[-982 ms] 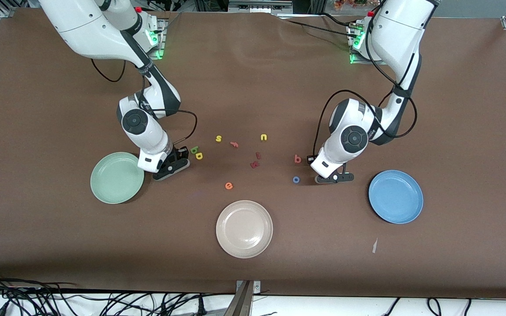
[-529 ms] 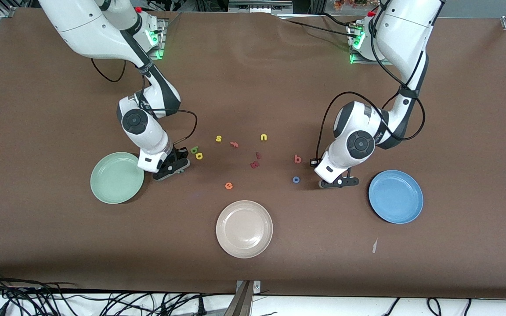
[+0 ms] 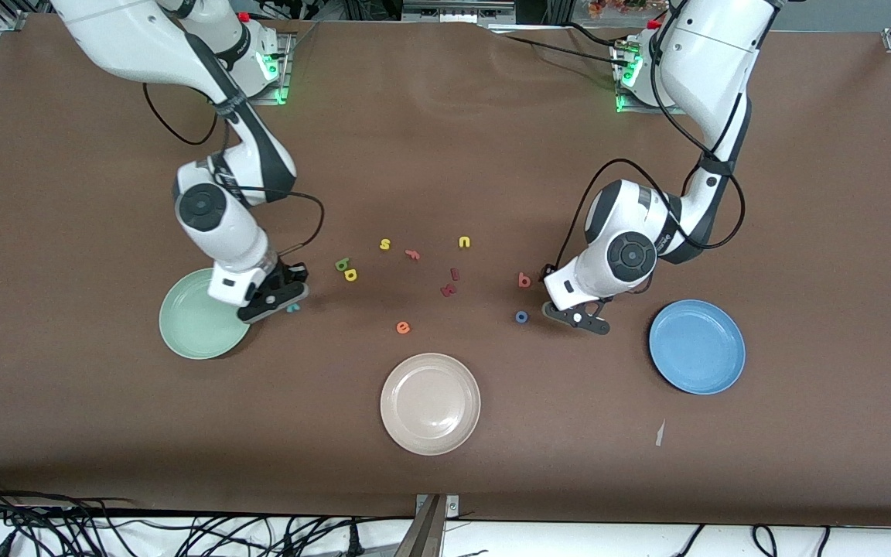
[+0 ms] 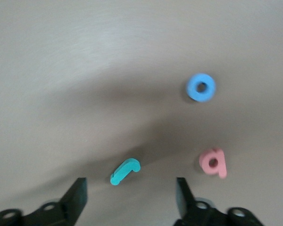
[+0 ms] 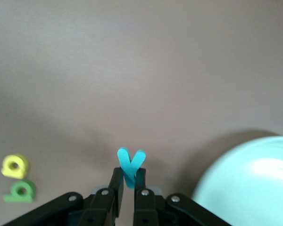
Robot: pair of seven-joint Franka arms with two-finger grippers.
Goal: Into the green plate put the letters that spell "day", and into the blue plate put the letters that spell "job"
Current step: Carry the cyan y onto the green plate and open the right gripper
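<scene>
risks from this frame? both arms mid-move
1. The right gripper pinches the teal "y" only by its stem; it might twist or slip out before reaching the green plate.
2. The left gripper is open with the teal "j" lying off-centre between its fingers, so closing may nudge it away.
3. The "b" lies close by and might get bumped.
</scene>
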